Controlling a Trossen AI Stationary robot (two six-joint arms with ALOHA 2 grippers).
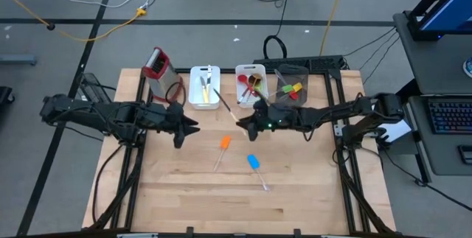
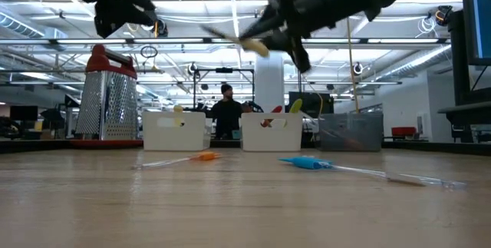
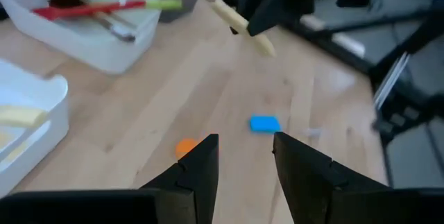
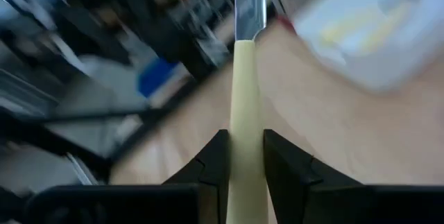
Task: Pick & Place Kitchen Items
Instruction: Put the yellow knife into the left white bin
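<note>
Cream-handled, light and stiff, the knife (image 4: pixel 245 99) hangs above the table (image 1: pixel 184 194) near twelve o'clock, pinched at its smooth, likely slippery handle by the right gripper (image 4: pixel 244 156), while the left gripper (image 3: pixel 245 156) at nine o'clock stands part-open, empty.

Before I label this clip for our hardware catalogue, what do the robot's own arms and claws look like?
Both arms are dark, jointed and slim, with black cables trailing off the table's sides. The left claw has two black, wedge-shaped fingers. The right claw looks the same; a small green light glows near its wrist in the high view.
</note>
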